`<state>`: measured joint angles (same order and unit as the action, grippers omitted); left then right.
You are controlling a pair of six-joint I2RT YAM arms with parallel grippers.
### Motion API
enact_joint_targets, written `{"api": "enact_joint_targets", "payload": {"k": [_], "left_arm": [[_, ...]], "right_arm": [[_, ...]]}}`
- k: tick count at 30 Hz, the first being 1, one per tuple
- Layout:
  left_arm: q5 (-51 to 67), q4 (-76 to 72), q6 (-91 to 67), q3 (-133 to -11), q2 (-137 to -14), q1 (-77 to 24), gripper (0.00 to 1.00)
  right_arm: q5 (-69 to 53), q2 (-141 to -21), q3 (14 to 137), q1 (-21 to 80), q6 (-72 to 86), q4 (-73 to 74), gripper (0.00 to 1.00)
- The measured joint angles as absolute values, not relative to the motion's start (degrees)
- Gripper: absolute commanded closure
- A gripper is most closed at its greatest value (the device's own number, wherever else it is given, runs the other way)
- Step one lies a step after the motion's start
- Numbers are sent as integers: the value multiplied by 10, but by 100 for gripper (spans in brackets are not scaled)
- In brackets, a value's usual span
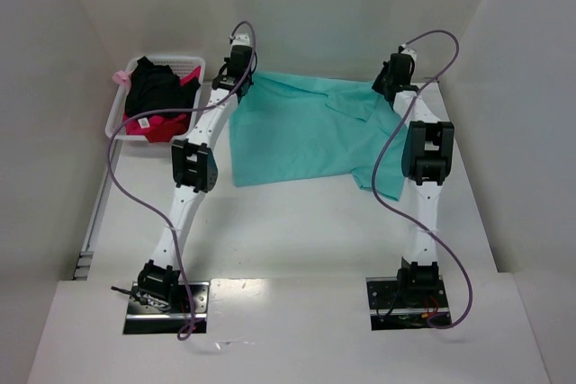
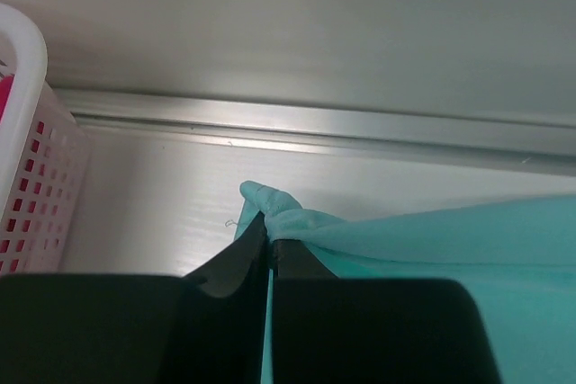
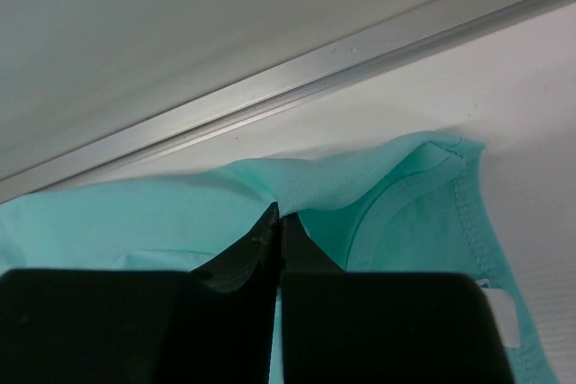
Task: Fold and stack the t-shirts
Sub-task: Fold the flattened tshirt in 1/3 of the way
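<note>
A teal t-shirt [image 1: 301, 132] lies spread on the white table, stretched between both arms at the far side. My left gripper [image 1: 239, 81] is shut on its far left corner; the left wrist view shows the pinched cloth [image 2: 270, 209] bunched at the black fingertips [image 2: 243, 263]. My right gripper [image 1: 389, 83] is shut on the far right edge; the right wrist view shows the fabric [image 3: 360, 182] held near a hemmed opening. A sleeve hangs down at the right [image 1: 389, 182].
A white basket [image 1: 193, 65] at the far left holds black and red clothes [image 1: 155, 96]; its wall shows in the left wrist view [image 2: 36, 168]. A metal rail [image 2: 360, 128] runs along the back wall, just beyond both grippers. White walls enclose the table.
</note>
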<state>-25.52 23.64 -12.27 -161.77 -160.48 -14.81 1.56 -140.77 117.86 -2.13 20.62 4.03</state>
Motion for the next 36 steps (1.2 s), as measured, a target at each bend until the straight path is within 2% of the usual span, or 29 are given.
{"api": "enact_joint_targets", "payload": {"k": [3,4,6,7,8,11,13,14,19,24,29,36], "left_arm": [[-249,265,-123,-1636,-1609,-148,100],[-246,270,-122,-1641,-1609,-148,100],[-241,274,-122,-1648,-1609,-148,100],[-238,276,-122,-1650,-1609,-148,100],[-237,277,-122,-1651,-1609,-148,100],[-234,291,-120,-1651,-1609,-148,100],[-232,300,-119,-1651,-1609,-148,100],[-231,303,-119,-1651,-1609,-148,100],[-230,312,-117,-1651,-1609,-148,100],[-226,316,-108,-1651,-1609,-148,100],[-222,318,-107,-1649,-1609,-148,100],[-222,321,-107,-1642,-1606,-149,100]], "right_arm": [[12,-1411,1181,-21,206,45,90],[13,-1411,1183,-22,205,46,82],[13,-1411,1187,-22,202,47,72],[13,-1411,1187,-22,200,47,54],[13,-1411,1188,-22,200,47,41],[12,-1411,1188,-22,196,53,21],[12,-1411,1188,-22,194,56,14],[11,-1410,1186,-22,194,56,5],[10,-1382,1129,-22,190,58,3],[-3,-1338,1060,-22,192,67,12],[-16,-1306,1033,-22,202,65,27],[-29,-1303,1027,-17,212,66,29]]}}
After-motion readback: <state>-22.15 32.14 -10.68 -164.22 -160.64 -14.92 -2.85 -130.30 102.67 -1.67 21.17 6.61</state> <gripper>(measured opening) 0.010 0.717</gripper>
